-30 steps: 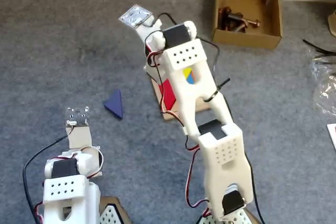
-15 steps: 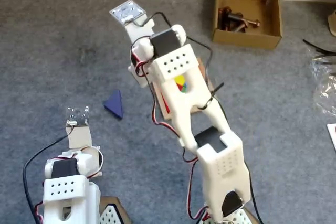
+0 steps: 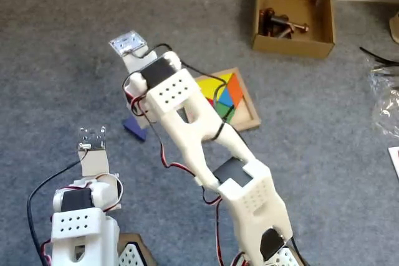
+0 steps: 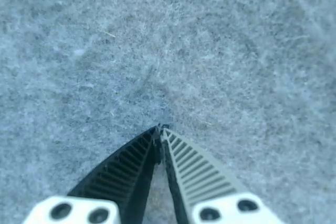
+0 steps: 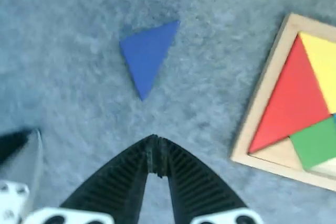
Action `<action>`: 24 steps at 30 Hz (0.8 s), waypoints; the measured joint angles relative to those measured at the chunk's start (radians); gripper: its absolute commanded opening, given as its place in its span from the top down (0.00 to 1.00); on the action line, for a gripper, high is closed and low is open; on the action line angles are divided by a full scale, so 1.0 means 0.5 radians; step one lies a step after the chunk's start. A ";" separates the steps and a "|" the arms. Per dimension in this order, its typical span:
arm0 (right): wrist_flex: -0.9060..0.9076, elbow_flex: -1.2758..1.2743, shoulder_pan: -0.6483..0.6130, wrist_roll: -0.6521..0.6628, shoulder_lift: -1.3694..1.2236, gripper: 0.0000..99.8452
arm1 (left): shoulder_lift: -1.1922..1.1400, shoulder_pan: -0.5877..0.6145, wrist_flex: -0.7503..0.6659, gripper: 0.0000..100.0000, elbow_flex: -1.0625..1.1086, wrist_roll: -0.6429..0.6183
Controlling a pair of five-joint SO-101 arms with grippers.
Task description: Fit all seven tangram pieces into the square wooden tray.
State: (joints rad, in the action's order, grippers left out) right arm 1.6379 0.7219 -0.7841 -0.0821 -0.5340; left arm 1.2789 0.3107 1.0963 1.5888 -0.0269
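The blue triangle (image 5: 148, 56) lies flat on the grey carpet, just ahead of my right gripper (image 5: 156, 153), which is shut and holds nothing. From above, the right arm (image 3: 181, 101) covers part of the blue triangle (image 3: 133, 128). The square wooden tray (image 5: 261, 124) sits to one side with red (image 5: 291, 106), yellow (image 5: 323, 59) and green (image 5: 315, 142) pieces in it. The high view also shows an orange piece (image 3: 235, 88) in the tray (image 3: 251, 120). My left gripper (image 4: 160, 129) is shut over bare carpet, short of the triangle.
A cardboard box (image 3: 293, 17) holding small metal parts stands at the back right. Clear plastic wrap and cables (image 3: 383, 91) lie at the right edge. Open carpet stretches across the left and far side.
My right arm has swung left, off the tray and toward the blue triangle, so the tray's pieces now show. The left arm has not moved.
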 measured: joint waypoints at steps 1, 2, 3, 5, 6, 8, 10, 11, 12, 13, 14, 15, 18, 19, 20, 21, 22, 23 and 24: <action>-0.037 0.000 -0.009 -0.058 0.000 0.99 | 0.000 0.000 0.000 1.00 0.000 0.000; -0.071 0.000 -0.012 -0.110 0.000 0.97 | 0.000 0.000 0.000 1.00 0.000 0.000; -0.101 0.000 -0.018 -0.150 0.000 0.95 | 0.000 0.000 0.000 1.00 0.000 0.000; -0.144 0.000 -0.028 -0.196 0.000 0.88 | 0.000 0.000 0.000 1.00 0.000 0.000; -0.147 0.009 -0.028 -0.209 0.000 0.84 | 0.000 0.000 0.000 1.00 0.000 0.000; -0.163 0.064 -0.034 -0.218 -0.003 0.79 | 0.000 0.000 0.000 1.00 0.000 0.000; -0.166 0.141 -0.055 -0.218 -0.040 0.78 | 0.000 0.000 0.000 1.00 0.000 0.000; -0.166 0.166 -0.071 -0.218 -0.058 0.78 | 0.000 0.000 0.000 1.00 0.000 0.000; -0.166 0.178 -0.086 -0.218 -0.080 0.78 | 0.000 0.000 0.000 1.00 0.000 0.000; -0.175 0.184 -0.095 -0.218 -0.101 0.78 | 0.000 0.000 0.000 1.00 0.000 0.000; -0.175 0.184 -0.104 -0.218 -0.120 0.78 | 0.000 0.000 0.000 1.00 0.000 0.000; -0.175 0.184 -0.114 -0.218 -0.150 0.78 | 0.000 0.000 0.000 1.00 0.000 0.000; -0.175 0.187 -0.141 -0.218 -0.258 0.78 | 0.000 0.000 0.000 1.00 0.000 0.000; -0.175 0.187 -0.147 -0.218 -0.285 0.78 | 0.000 0.000 0.000 1.00 0.000 0.000; -0.175 0.190 -0.150 -0.218 -0.316 0.78 | 0.000 0.000 0.000 1.00 0.000 0.000; -0.175 0.190 -0.150 -0.218 -0.338 0.78 | 0.000 0.000 0.000 1.00 0.000 0.000; -0.175 0.190 -0.150 -0.218 -0.362 0.78 | 0.000 0.000 0.000 1.00 0.000 0.000; -0.175 0.190 -0.150 -0.218 -0.377 0.78 | 0.000 0.000 0.000 1.00 0.000 0.000; -0.175 0.190 -0.150 -0.218 -0.387 0.78 | 0.000 0.000 0.000 1.00 0.000 0.000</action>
State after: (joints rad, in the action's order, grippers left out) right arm 1.5505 0.8170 -0.8592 -0.1910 -0.7273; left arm 1.2789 0.3107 1.0963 1.5888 -0.0269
